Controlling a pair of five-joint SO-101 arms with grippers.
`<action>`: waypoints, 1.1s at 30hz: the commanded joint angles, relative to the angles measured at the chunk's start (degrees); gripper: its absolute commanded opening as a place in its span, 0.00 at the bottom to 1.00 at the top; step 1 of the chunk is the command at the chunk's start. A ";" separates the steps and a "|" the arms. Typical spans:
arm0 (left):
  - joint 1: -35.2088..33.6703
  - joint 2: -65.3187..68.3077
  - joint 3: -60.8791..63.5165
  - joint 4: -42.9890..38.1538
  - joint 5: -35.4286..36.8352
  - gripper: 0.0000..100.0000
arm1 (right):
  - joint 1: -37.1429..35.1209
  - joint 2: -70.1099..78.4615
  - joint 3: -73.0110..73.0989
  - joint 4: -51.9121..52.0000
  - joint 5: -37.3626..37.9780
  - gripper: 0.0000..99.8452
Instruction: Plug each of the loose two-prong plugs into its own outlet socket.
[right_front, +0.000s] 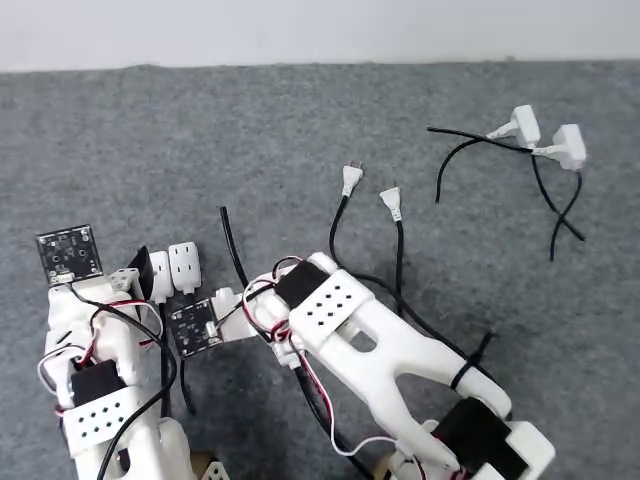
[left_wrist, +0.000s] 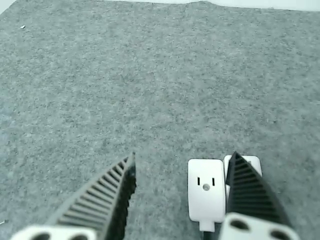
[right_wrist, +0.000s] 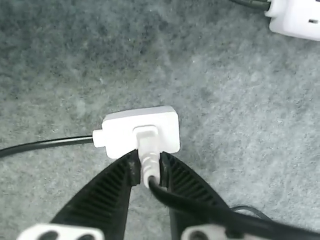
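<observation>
The plug (right_wrist: 146, 142), low centre of the right wrist frame, stood nose-first on a socket (right_wrist: 120, 134) just above it. Its long axis ran in line with my right gripper (right_wrist: 148, 160), clamped on it. Low in the left wrist frame, my left gripper (left_wrist: 183, 156) gaped empty, another socket (left_wrist: 206, 190) between its fingers (left_wrist: 110, 195).
</observation>
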 joint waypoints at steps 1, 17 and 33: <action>-0.09 0.26 -0.40 -2.02 0.44 0.29 | 2.59 -1.27 -1.41 -0.92 2.02 0.01; 1.93 0.18 0.48 -3.60 -0.35 0.29 | 2.15 -1.10 3.78 -5.76 1.67 0.01; 2.02 0.35 0.57 -3.78 -0.35 0.29 | 1.98 -1.54 12.48 -12.44 -0.26 0.01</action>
